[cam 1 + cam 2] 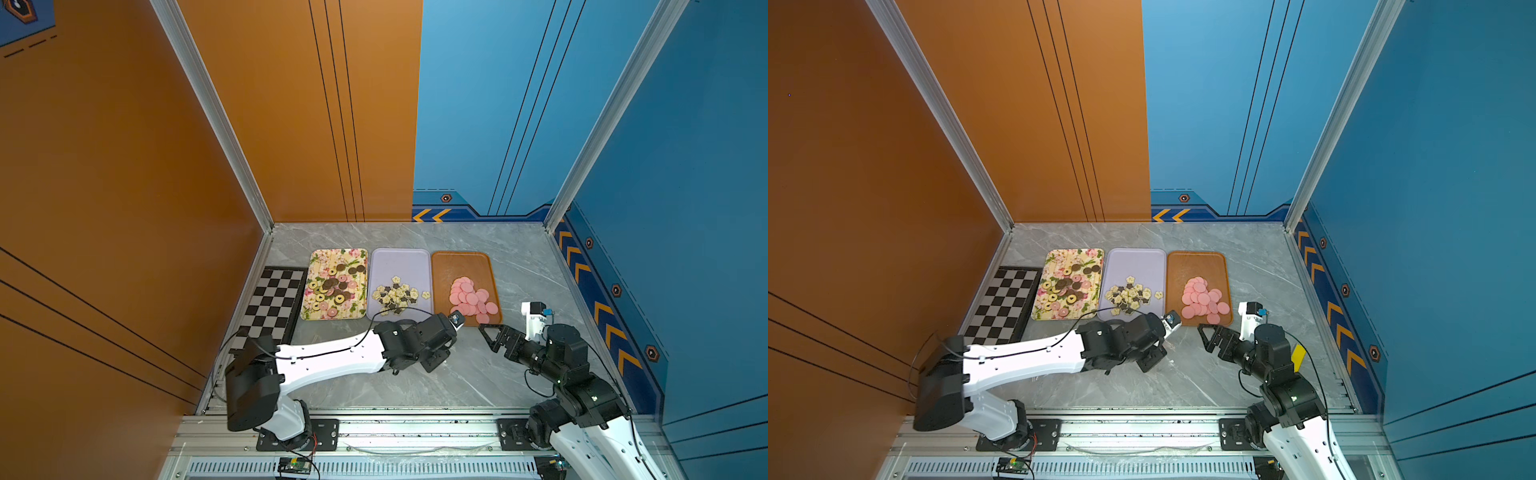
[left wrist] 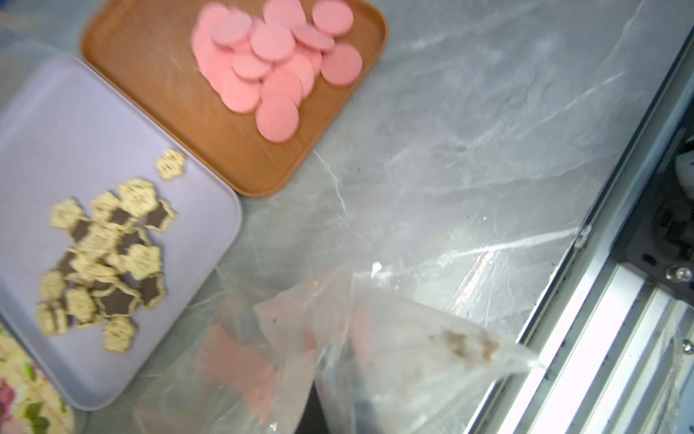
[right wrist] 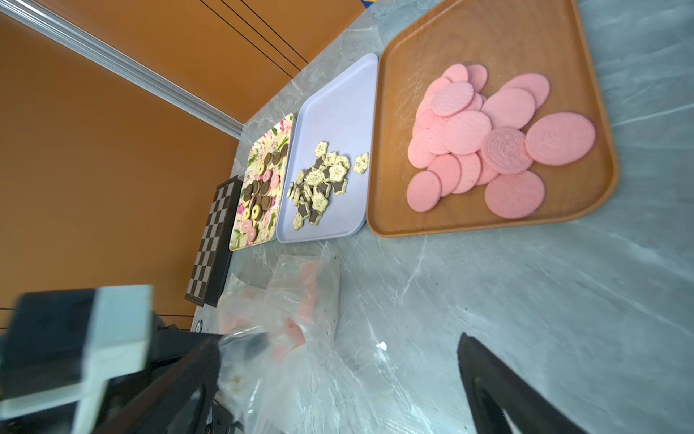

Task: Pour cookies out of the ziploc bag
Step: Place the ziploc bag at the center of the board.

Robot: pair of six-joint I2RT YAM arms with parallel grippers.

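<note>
Your left gripper [image 2: 308,413] has its jaws clamped together on the crumpled clear plastic ziploc bag [image 2: 394,357], your right gripper [image 1: 487,336] gapes wide just to its right in both top views, and the flat pink, cream-and-dark and brown cookies [image 1: 471,297] lie heaped on three rectangular trays [image 1: 399,262] at frame centre.

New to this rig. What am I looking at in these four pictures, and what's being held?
A robot's left arm and right arm at a table, each ending in a two-finger gripper. Two pictures look down from overhead; the other two come from cameras on the arms' wrists. On the table: a chessboard, a floral tray of round cookies, a lilac tray of flower-shaped cookies, a brown tray of pink cookies. The left gripper is shut on a clear plastic bag; the right gripper is open, empty.
</note>
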